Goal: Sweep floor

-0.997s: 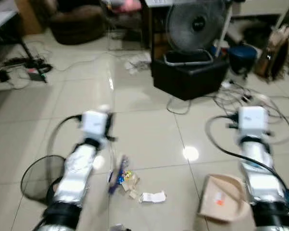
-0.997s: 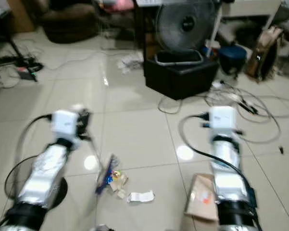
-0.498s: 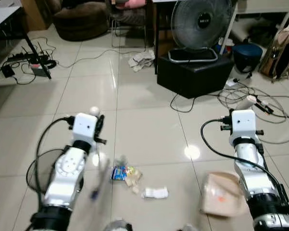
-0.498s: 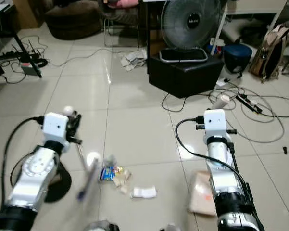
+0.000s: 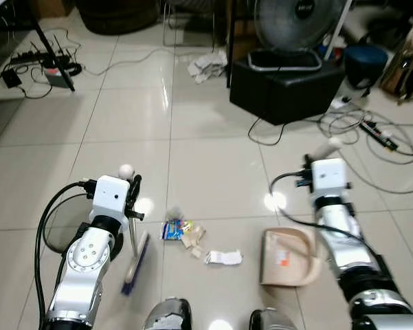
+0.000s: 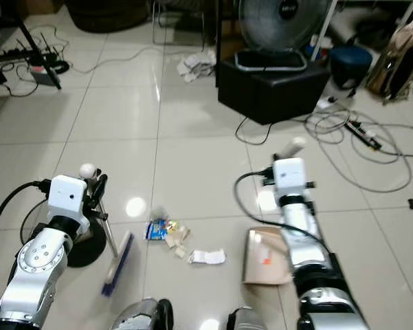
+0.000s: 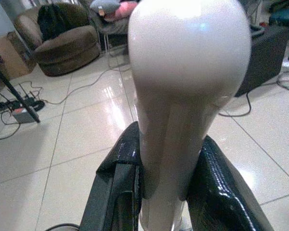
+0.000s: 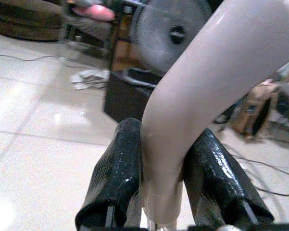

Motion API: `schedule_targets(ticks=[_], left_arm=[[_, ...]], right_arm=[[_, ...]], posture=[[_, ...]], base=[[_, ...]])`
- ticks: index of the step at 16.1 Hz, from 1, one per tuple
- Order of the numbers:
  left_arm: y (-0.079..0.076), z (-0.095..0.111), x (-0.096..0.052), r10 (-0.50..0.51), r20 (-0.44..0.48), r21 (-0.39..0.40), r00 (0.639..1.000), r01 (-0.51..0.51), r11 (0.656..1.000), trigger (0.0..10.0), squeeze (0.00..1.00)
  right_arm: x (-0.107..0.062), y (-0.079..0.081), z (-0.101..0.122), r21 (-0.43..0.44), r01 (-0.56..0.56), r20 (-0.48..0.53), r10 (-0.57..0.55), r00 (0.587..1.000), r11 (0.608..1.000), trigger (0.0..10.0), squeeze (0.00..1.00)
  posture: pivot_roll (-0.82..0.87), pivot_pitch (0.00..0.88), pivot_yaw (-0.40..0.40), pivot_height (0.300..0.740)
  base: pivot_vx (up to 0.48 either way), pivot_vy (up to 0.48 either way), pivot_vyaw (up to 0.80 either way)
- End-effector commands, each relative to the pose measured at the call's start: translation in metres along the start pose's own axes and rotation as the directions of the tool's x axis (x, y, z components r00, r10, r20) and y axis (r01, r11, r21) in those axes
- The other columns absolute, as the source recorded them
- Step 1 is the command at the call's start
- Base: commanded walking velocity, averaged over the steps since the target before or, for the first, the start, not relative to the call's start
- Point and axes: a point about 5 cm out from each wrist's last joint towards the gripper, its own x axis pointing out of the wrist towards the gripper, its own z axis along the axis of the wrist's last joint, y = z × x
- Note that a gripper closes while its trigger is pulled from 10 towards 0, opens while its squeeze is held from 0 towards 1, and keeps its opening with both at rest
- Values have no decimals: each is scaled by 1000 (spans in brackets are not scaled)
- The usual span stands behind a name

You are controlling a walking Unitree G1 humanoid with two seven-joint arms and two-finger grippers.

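On the glossy pale tiled floor (image 5: 206, 165), the left claw (image 7: 166, 192) is clamped on the rounded cream plastic handle of a long-handled broom (image 5: 135, 253), whose blue bristle head rests on the tiles just left of a small heap of litter: a blue and yellow snack wrapper (image 5: 172, 229), a few torn beige paper scraps (image 5: 192, 238) and a crumpled white paper wad (image 5: 224, 258). The right claw (image 8: 161, 192) grips the curved cream handle of a beige plastic dustpan (image 5: 286, 257), which lies flat on the floor to the right of the litter, near it but not touching, with its open mouth turned towards the scraps. Close to the robot, at the near edge, two grey rounded feet (image 5: 168, 316) stand on the tiles. Farther off, a round grey electric fan (image 5: 299, 20) sits on a black box (image 5: 285, 89), with tangled grey cables (image 5: 371, 137) spread to the right of it and more white crumpled paper (image 5: 206, 65) lying to the left of the box.
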Motion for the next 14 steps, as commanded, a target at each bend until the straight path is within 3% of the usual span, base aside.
schedule_targets(ticks=[1,5,7,9,14], left_arm=[[1,11,2,-8,51,28,999,7,1000,10000,0],[-13,18,14,-99,46,19,994,98,995,10000,0],[-31,15,18,-206,15,-39,978,207,978,10000,0],[-55,17,19,-330,22,-136,944,330,934,10000,0],[-55,17,19,-330,22,-136,944,330,934,10000,0]], right_arm=[[5,7,10,12,-26,61,25,998,1000,10000,0],[6,40,11,32,-105,58,103,993,994,10000,0],[4,51,7,14,-132,27,132,991,991,10000,0],[2,57,3,16,-131,2,131,991,991,10000,0],[2,57,3,16,-131,2,131,991,991,10000,0]], posture=[[160,204,74,740],[172,217,86,740],[177,213,83,740],[169,198,80,740],[169,198,80,740]], base=[[0,0,0],[0,0,0],[0,0,0],[0,0,0],[0,0,0]])
